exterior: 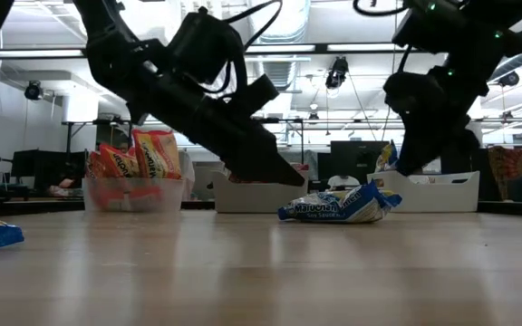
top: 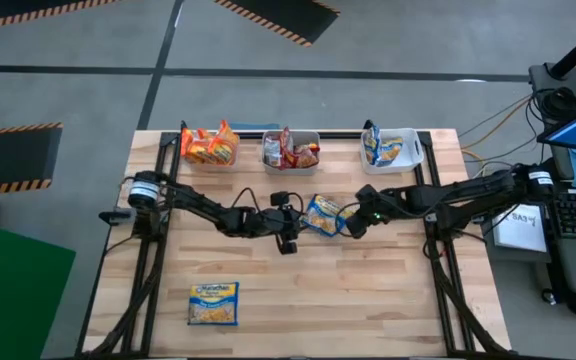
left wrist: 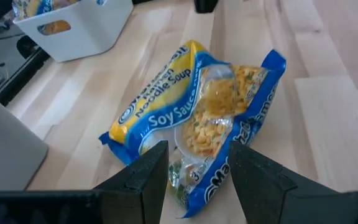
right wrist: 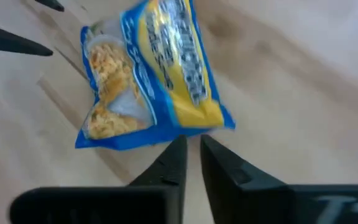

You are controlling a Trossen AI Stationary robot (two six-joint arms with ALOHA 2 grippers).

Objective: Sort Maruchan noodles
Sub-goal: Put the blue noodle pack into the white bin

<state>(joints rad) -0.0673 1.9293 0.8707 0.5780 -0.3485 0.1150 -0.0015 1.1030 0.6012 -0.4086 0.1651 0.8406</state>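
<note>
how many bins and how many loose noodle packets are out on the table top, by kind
Bins along the far edge: 3 (orange-packet bin, red-packet bin, blue-packet bin)
Loose blue-and-yellow packets: 2 (centre packet, front-left packet)
Total: 5

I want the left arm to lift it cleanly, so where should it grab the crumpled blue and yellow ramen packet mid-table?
Probably the near raised edge of the crumpled blue and yellow ramen packet, approached from the left gripper's own side with open fingers straddling it. The packet is bunched up off the wooden table, giving a fold to pinch.
</note>
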